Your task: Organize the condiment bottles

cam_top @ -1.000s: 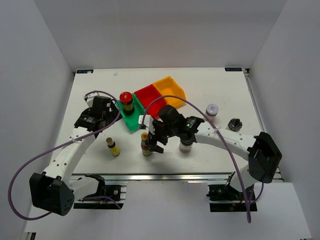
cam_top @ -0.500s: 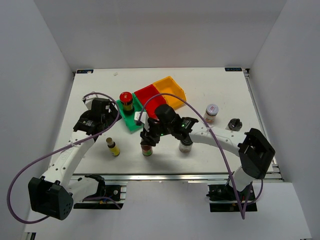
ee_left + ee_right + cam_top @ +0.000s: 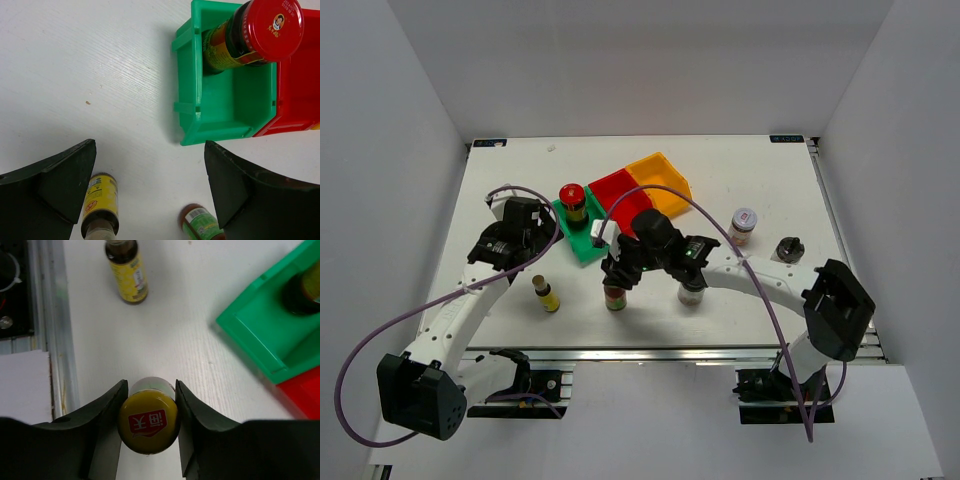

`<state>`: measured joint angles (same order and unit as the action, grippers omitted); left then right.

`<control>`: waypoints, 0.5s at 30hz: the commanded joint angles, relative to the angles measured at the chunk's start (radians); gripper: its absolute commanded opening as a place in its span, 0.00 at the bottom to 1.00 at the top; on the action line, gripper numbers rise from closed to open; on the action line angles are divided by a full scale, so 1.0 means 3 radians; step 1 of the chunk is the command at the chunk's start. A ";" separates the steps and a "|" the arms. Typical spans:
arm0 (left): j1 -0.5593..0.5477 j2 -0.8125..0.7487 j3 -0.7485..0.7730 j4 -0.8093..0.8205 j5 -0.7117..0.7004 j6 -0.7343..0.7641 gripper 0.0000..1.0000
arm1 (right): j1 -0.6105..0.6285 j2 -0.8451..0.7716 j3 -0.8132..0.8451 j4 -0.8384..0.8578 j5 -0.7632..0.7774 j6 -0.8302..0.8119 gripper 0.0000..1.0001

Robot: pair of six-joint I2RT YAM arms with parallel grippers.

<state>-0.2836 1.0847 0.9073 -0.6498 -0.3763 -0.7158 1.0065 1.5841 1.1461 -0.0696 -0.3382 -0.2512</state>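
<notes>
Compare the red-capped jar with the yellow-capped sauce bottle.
The red-capped jar stands inside the green bin; the yellow-capped sauce bottle stands on the table. The jar is untouched; the right gripper clamps the bottle at its cap. The jar's cap looks wider than the bottle's. Both stand upright.

The top external camera looks down from above the near edge over the whole counter. Both wrist cameras face down, close in, the right just above the yellow-capped sauce bottle. Both catch the green bin and slim yellow bottle.
</notes>
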 commanded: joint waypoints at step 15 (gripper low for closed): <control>-0.0011 -0.0052 -0.0059 0.0085 -0.0075 -0.0032 0.98 | -0.0921 0.0231 0.1251 0.0564 0.0565 0.0587 0.06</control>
<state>-0.2836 1.0847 0.8913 -0.6357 -0.3763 -0.7170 0.7586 1.6417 1.4181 -0.0513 -0.1326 -0.1181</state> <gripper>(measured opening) 0.982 0.451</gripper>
